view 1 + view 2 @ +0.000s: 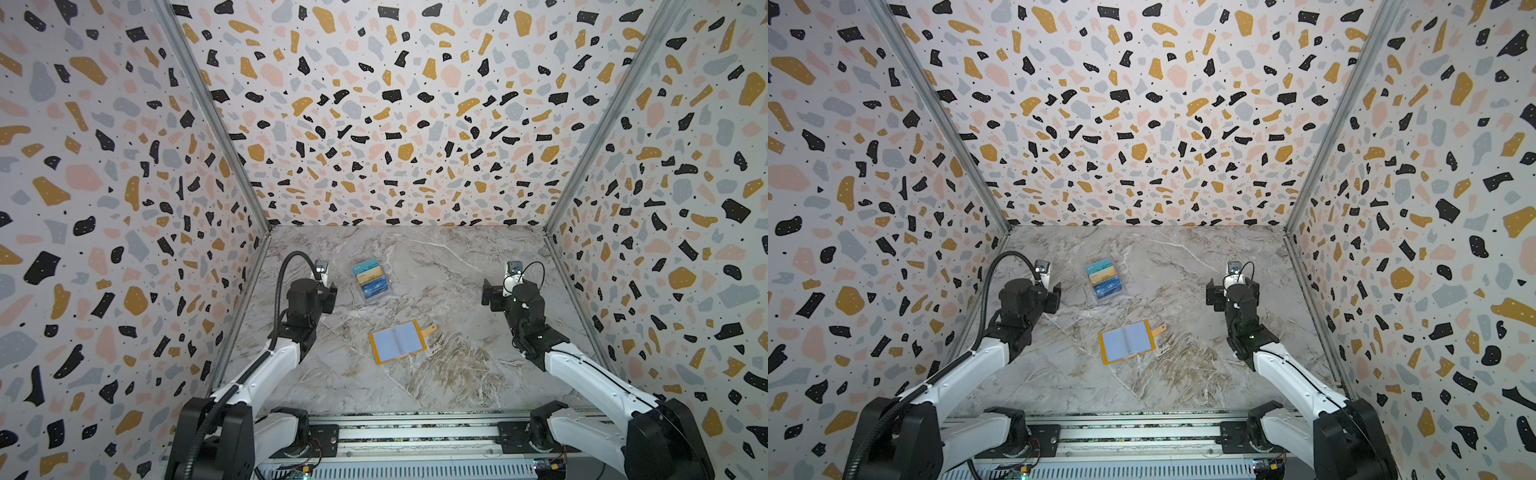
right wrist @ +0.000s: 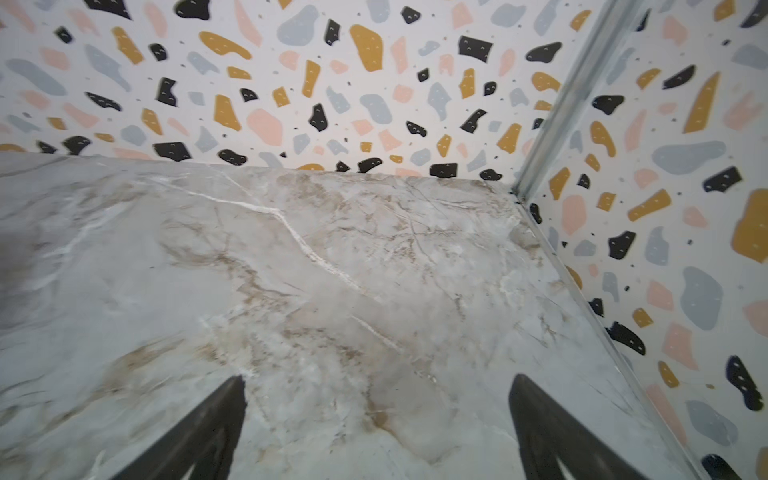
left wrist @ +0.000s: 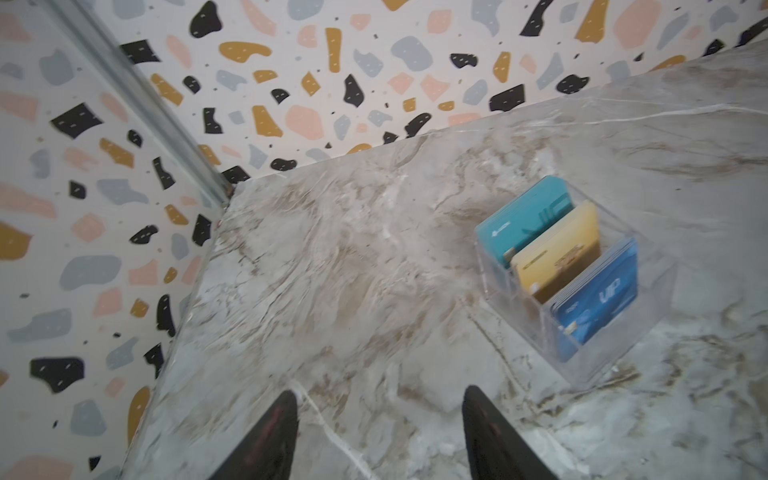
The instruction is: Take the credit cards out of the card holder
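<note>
Black fingers of the right gripper spread wide, only the grey-beige marble-pattern tabletop visible between them. Terrazzo-print wall panels at back and side, meeting at a silver metal corner strip.

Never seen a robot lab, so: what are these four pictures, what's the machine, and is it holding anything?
The machine is a left arm and a right arm, each ending in a two-fingered gripper. Two pictures look down from overhead on the marble table; the other two come from wrist cameras. The left gripper and right gripper are open, holding nothing. On the table lies a mustard-yellow card holder, opened flat; farther back, a clear plastic box holds a teal card, a gold card and a blue card.
</note>
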Robot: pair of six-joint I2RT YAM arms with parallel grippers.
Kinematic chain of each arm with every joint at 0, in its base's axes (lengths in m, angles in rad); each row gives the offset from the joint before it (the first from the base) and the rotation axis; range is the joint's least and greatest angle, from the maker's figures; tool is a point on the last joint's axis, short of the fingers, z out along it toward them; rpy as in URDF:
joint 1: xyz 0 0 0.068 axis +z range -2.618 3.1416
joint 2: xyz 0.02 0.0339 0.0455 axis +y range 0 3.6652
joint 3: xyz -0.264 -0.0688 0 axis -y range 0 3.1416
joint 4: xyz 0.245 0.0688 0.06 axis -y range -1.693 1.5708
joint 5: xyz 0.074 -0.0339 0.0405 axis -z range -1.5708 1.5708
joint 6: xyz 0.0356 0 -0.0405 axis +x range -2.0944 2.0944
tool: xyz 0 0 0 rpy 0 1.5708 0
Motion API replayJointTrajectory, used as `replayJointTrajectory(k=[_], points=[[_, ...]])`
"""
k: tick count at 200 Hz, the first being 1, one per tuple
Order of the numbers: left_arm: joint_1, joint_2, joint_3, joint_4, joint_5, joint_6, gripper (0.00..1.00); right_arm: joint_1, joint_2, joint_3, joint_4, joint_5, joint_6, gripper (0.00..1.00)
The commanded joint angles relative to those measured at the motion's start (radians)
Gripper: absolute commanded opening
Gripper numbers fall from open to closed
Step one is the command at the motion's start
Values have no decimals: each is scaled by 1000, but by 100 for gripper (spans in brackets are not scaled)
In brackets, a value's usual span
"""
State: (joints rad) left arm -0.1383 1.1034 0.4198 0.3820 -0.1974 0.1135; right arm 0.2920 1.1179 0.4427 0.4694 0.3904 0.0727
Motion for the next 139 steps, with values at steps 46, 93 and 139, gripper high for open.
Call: replayJointTrajectory(k=[46, 93, 139], points=[[17, 73, -196, 467, -125, -71, 71, -194, 140, -147, 411, -62, -10, 99], [25, 151, -184, 552, -142, -87, 77, -207, 229, -216, 611, -104, 10, 99], [26, 204, -236, 713, -100, -104, 83, -207, 288, -229, 686, -125, 4, 99]])
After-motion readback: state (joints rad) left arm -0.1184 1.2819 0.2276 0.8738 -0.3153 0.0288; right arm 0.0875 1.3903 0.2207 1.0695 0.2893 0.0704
